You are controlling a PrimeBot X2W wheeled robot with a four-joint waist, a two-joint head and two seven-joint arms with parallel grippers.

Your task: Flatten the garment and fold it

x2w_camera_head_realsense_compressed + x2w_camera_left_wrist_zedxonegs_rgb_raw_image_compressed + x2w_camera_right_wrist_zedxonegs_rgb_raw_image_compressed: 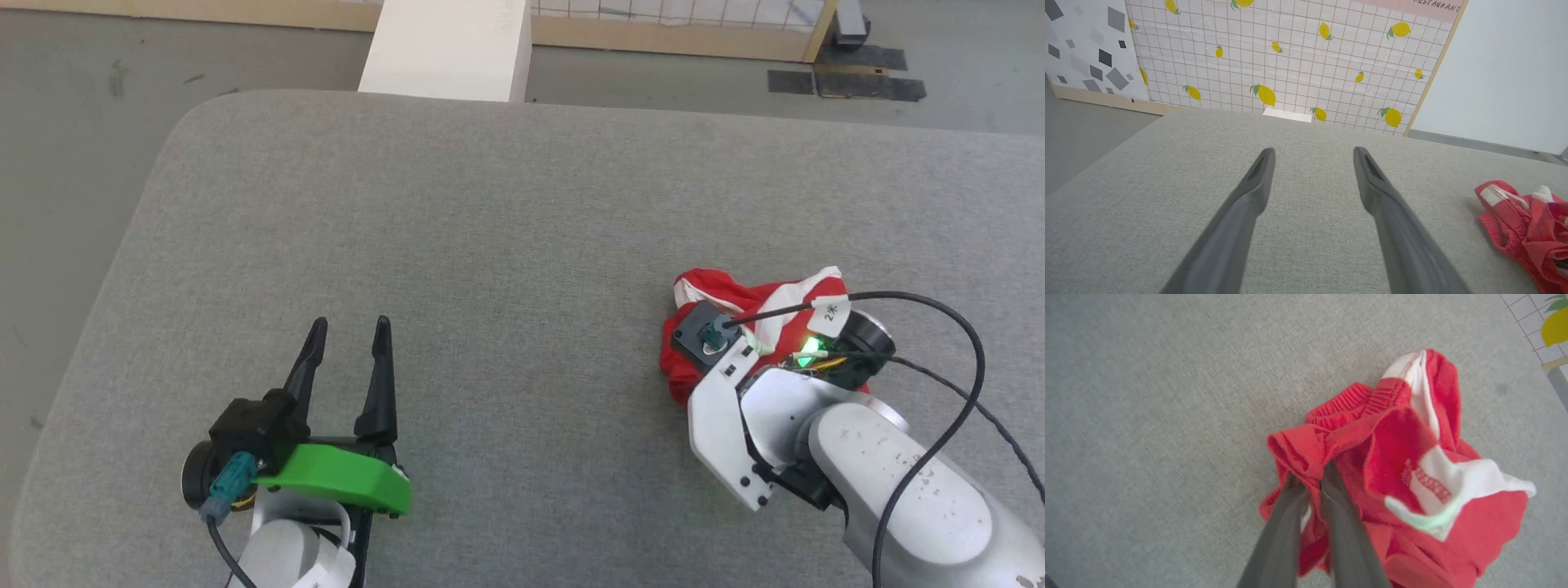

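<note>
At 4 o'clock on the grey pad (pixel 490 245), head view, the garment (pixel 759 302) lies bunched; the left gripper (pixel 351 320) sits at 7 o'clock, fingers spread, empty. Left wrist view: the garment sits at 4 o'clock, well apart. Right wrist view: the right gripper (pixel 1310 479) is clenched on a red fold near 6 o'clock. That pinch looks thin; a lift may slip it free or drag the heap.

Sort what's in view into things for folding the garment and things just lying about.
Job:
- crumpled bright red, white-striped fabric garment
- right gripper, shut on its fold
- open left gripper
- grey fabric surface

Lying about:
- white rectangular block
- lemon-print wall panel
</note>
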